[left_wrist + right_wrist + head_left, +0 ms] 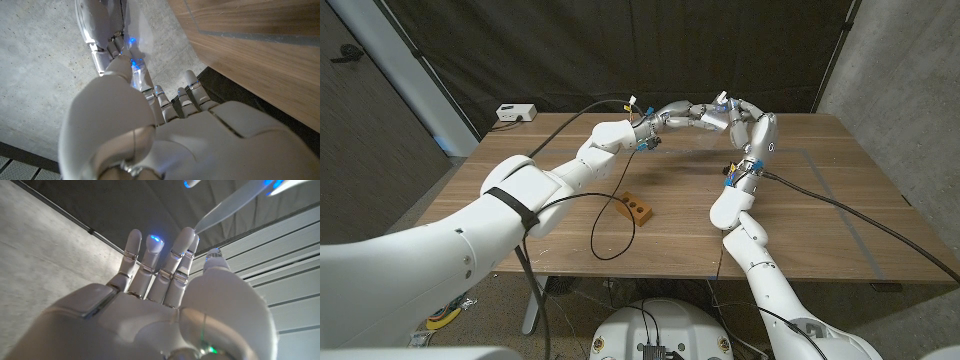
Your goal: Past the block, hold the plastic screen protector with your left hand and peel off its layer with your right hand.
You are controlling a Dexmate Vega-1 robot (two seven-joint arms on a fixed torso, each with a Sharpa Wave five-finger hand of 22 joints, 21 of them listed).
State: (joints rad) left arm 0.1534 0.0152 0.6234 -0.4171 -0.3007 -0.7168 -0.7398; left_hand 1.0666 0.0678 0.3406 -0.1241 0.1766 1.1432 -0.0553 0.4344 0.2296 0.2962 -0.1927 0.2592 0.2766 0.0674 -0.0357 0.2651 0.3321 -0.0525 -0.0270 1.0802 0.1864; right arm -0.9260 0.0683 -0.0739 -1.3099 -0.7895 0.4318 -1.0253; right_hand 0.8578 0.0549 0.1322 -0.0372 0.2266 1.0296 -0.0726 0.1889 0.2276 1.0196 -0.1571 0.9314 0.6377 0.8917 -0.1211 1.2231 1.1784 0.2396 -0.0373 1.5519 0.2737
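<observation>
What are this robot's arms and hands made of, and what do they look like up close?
Both arms are smooth glossy white shells; a black band rings the left arm. Black cables trail off each. The left hand and right hand have silvery jointed fingers, with blue tags at the wrists.

left arm: reaches from the near left corner out over the far middle of the desk, raised.
left robot hand: fingers extended toward the right one, meeting it.
right arm: bent upward from the near right.
right robot hand: raised, fingers upright; grip state unclear.
</observation>
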